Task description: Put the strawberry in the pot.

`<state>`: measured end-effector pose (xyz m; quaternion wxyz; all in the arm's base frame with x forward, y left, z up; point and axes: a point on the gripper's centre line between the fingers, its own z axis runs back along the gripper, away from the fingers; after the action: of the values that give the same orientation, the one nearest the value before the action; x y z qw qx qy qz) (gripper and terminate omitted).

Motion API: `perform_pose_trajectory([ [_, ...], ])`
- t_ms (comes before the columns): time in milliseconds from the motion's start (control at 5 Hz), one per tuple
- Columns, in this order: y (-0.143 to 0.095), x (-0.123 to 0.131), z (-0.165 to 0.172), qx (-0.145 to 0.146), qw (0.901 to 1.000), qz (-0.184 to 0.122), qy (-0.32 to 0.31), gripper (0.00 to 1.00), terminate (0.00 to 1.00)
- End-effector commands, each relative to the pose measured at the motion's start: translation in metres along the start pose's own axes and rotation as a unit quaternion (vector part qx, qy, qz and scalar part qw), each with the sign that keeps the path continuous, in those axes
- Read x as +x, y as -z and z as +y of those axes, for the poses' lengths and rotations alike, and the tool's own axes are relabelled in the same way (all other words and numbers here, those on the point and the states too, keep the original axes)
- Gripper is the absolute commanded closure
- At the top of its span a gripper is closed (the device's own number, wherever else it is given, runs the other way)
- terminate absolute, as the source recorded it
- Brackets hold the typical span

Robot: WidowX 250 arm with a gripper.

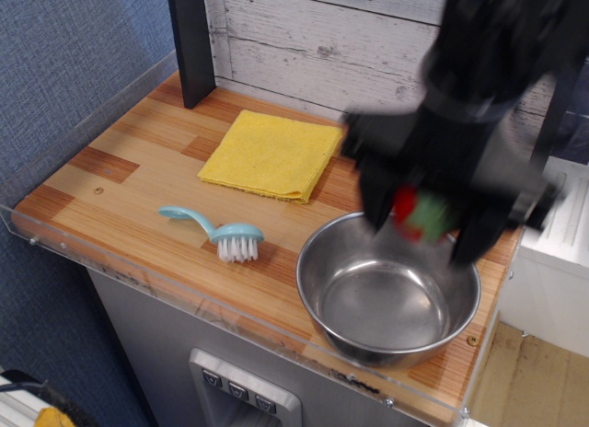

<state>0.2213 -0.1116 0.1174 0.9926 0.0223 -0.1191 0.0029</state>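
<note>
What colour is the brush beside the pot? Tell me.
The brush is pale blue with white bristles, seen clearly in the observation.image view, left of the pot.

Single view only. The camera sits high, off the front right corner of the tabletop (pixel 138 169), looking obliquely down and toward the plank wall (pixel 304 31) across the upper frame. Middle distance; whole tabletop visible.
</note>
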Motion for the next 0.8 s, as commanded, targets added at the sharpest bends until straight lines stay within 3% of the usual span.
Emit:
perform_pose_trajectory([
  [0,0.044,-0.026,0.029,-0.026,0.9989,0.029,-0.026,1.00,0.00],
  [200,0.043,-0.013,0.035,-0.032,0.9989,0.021,-0.026,1.00,0.00],
  [400,0.029,0.002,0.032,-0.034,0.9989,-0.001,-0.033,0.00,0.00],
  [600,0.005,0.018,0.030,-0.029,0.9988,-0.030,-0.026,0.00,0.00],
])
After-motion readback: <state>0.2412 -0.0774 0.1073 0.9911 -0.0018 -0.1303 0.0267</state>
